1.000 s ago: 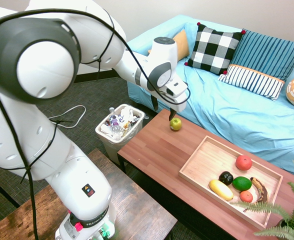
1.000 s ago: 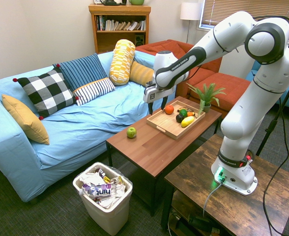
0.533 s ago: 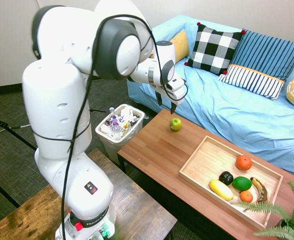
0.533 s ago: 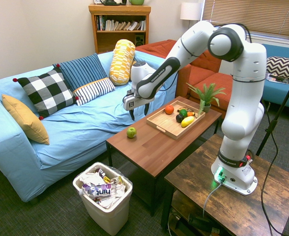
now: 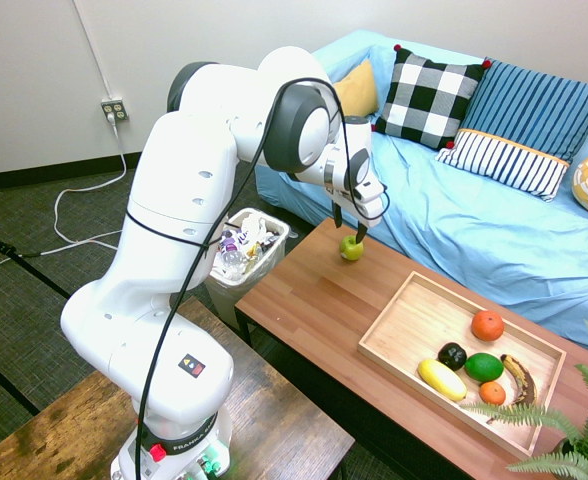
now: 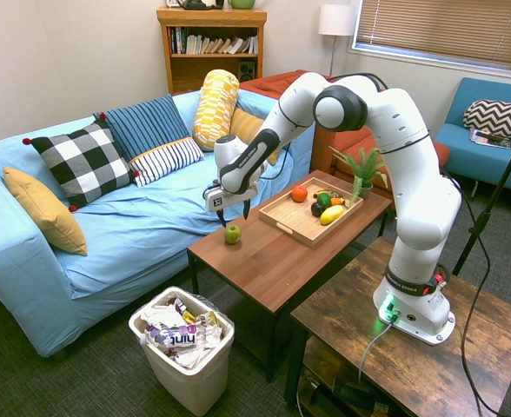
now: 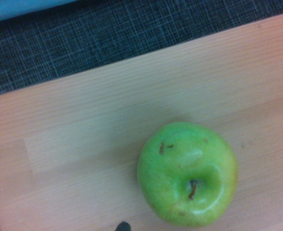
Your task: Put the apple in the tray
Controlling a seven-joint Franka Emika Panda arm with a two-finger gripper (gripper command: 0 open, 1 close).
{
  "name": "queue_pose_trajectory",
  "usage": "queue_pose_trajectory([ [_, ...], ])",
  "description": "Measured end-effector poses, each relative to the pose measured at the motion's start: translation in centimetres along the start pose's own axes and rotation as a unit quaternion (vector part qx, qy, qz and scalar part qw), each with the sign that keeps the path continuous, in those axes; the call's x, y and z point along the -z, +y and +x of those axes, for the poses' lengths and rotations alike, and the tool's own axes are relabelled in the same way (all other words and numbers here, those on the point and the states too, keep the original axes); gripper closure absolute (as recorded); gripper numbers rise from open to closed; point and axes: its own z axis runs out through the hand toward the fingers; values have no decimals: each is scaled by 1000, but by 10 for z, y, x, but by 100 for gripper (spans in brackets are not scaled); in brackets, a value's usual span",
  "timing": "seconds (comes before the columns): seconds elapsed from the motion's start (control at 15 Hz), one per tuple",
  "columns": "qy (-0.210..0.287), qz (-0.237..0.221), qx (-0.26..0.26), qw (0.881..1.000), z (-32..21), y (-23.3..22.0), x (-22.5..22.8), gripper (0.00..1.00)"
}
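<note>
The step in hand is judged to be the approach for the pick. The gripper (image 6: 233, 209) hangs directly above the apple (image 6: 232, 233), pointing straight down, with its jaws spread wide and holding nothing. In the second exterior view the two dark fingers (image 6: 247, 208) stand to either side of the fruit's top, just short of it; no contact can be confirmed. The first exterior view gives the same reading, the gripper (image 5: 347, 222) just over the apple (image 5: 351, 248).

The apple rests upright on the coffee table (image 6: 277, 261), near the end closest to the blue sofa (image 6: 142, 217), stem upward. The wrist view shows the apple (image 7: 187, 173) alone on bare wood, stem dimple facing the camera.

The tray (image 6: 295, 224) lies at the opposite end of the same table, well apart from the apple. It holds several other fruits, gathered toward the end far from the apple; the half nearer the apple is bare wood.

Next move, as assessed: lower until the fingers bracket the widest part of the apple, then close. The fruit is round and smooth and may roll if one finger touches first, so centring matters. After the lift, carry along the table to the bare half of the tray (image 5: 414, 325) and set down there.
</note>
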Motion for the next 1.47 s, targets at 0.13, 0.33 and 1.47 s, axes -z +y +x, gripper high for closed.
queue_pose_trajectory([
  [0.13,-5,-6,-5,1000,5,-4,-17,0],
  [0.33,-15,-13,-9,1000,7,-11,-44,0],
  [1.47,-23,-25,-31,999,36,-32,-59,100],
])
